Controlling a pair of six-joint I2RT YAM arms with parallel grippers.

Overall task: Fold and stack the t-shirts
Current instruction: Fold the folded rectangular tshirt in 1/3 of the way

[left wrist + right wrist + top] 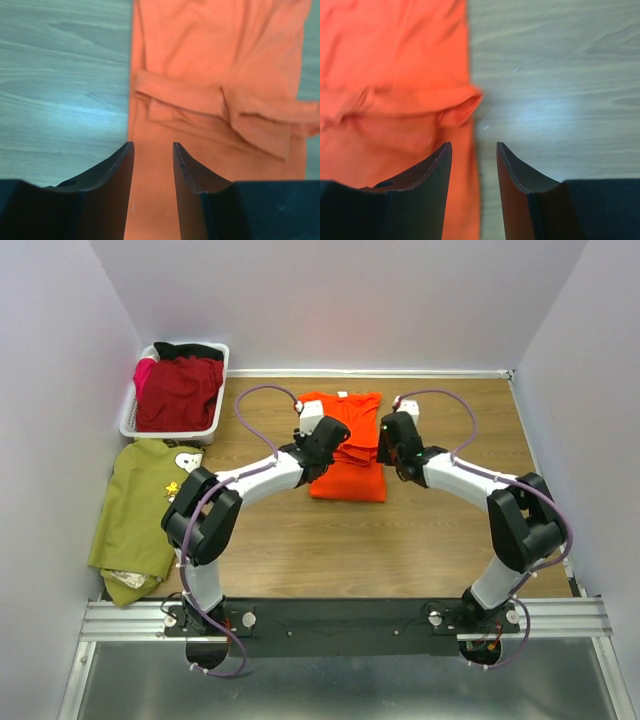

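From above, we see both arms reaching over the orange t-shirt (348, 472), and the left gripper hides part of its left side. The fingertips cannot be seen from there. The shirt lies partly folded on the far middle of the wooden table (300, 540), collar towards the back wall.

The left wrist view cuts the shirt off at the top, right and bottom. It shows a sleeve folded inward over the body and the shirt's straight left edge against bare wood. The left gripper (153, 146) hangs just above that edge with its jaws apart and nothing between them.

The right wrist view is slightly blurred. The right gripper (474, 146) hovers over the shirt's right edge, jaws parted and holding nothing, one finger above cloth and the other above wood.

In the far left corner stands a white slatted basket (128, 420). A dark red t-shirt (180, 392) fills most of it, with a pink cloth (143, 372) at its left side and a black cloth (190, 350) at the back. We cannot tell how many garments lie beneath.

Just in front of the basket, an olive green t-shirt (135, 510) stretches along the table's left edge. Its dog print (182, 460) is only partly visible, and its near end is crumpled.
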